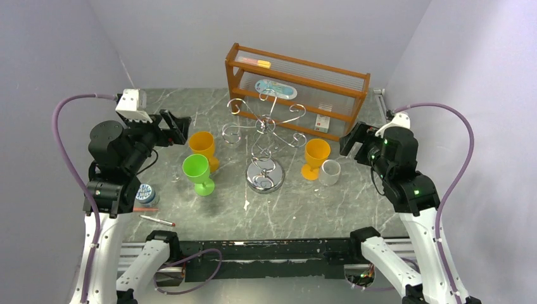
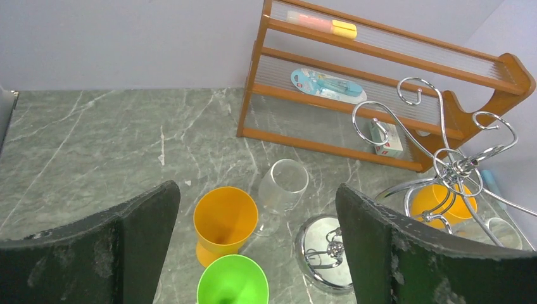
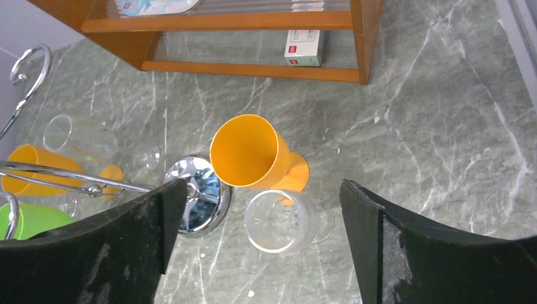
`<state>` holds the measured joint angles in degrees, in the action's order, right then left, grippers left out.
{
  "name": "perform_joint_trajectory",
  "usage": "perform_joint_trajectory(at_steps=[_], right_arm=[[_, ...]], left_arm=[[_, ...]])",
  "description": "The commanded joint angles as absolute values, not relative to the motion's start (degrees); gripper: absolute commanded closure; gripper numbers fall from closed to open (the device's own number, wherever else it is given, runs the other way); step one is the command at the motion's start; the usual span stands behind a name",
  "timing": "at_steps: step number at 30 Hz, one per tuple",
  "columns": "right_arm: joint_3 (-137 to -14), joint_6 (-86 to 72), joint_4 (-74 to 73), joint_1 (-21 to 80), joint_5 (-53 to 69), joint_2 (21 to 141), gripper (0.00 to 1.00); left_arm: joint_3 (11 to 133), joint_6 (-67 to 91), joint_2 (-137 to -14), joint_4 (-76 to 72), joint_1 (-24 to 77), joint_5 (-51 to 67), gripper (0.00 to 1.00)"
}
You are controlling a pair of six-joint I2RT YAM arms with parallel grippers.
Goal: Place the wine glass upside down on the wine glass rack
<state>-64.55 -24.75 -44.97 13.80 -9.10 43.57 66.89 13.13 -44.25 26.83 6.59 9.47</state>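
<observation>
Marble counter point(image 1: 354, 209): wine glass rack point(image 1: 265, 174); clear wine glass point(image 3: 278, 221) just beside orange goblet point(image 3: 253, 155). My jaws both open, empty; grasping risks toppling goblet.

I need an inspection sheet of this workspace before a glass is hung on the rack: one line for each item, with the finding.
surface: grey marbled table; a white speck near the rack's base.
job's things: wine glass rack upright, nothing hanging; one clear wine glass beside the right orange goblet, a second clear glass beside the left orange goblet; both standing mouth up.
clutter: green goblet, blue-topped jar, pen, wooden shelf with small packs.
grippers: left gripper and right gripper open, holding nothing.
cables: a purple cable loops off each arm, clear of the glasses.
surroundings: pale walls on three sides.
</observation>
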Motion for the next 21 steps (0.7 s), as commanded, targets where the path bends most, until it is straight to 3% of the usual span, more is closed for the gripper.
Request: perform_joint_trajectory(at_steps=[1, 16, 21], right_arm=[[-65.49, -23.28, -45.97, 13.42, -7.64, 44.38, 0.01], [-60.86, -24.58, -45.85, 13.39, -4.78, 46.26, 0.00], [-58.45, -22.33, -44.01, 13.42, 2.42, 47.40, 0.19]], left_arm=[[67.02, 13.55, -44.41, 25.32, 6.92, 11.69, 0.03], [66.28, 14.81, -44.30, 24.41, 6.94, 12.67, 0.03], [65.30, 14.49, -43.76, 20.62, 7.11, 26.26, 0.03]])
